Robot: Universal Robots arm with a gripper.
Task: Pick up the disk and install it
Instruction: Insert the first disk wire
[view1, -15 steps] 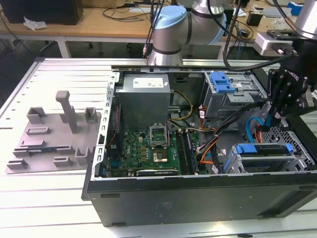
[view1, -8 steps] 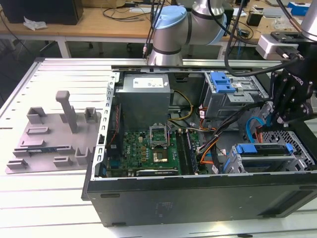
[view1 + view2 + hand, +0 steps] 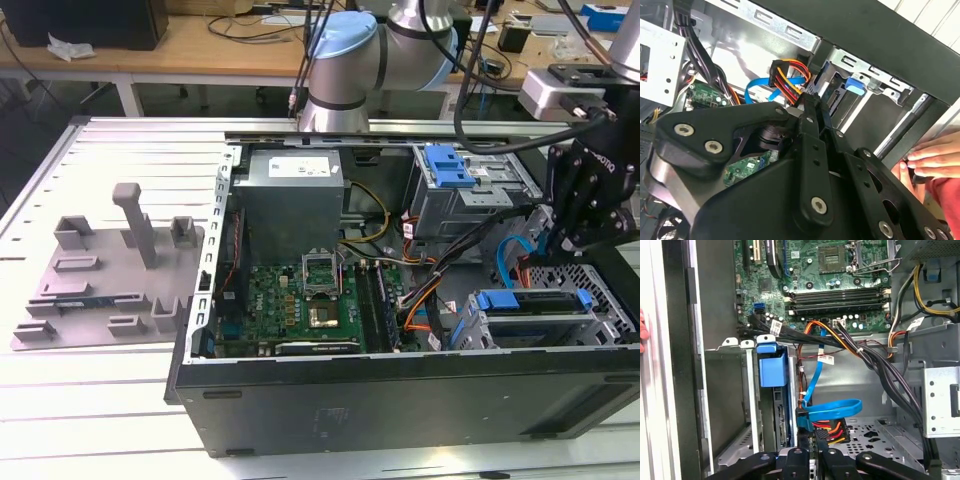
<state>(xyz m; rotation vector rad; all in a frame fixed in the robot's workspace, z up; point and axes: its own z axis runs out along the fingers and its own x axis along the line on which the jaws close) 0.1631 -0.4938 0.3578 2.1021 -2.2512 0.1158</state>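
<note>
Gripper point(image 3: 815, 454): clenched, cable plug point(image 3: 828, 432) held in tips. Disk point(image 3: 773, 369): on edge in drive cage point(image 3: 753, 405), just beside gripper, corner of computer case point(image 3: 400, 400).

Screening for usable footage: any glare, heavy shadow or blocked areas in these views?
Exterior view: the table is washed bright, the case dark along its near side. Second wrist view: the gripper hides much of the interior; the case wall glares white. First wrist view: motherboard evenly lit, drive bay dimmer.

open case point(image 3: 400, 400) | motherboard point(image 3: 290, 305) inside | grey fixture point(image 3: 100, 290) just beside
</note>
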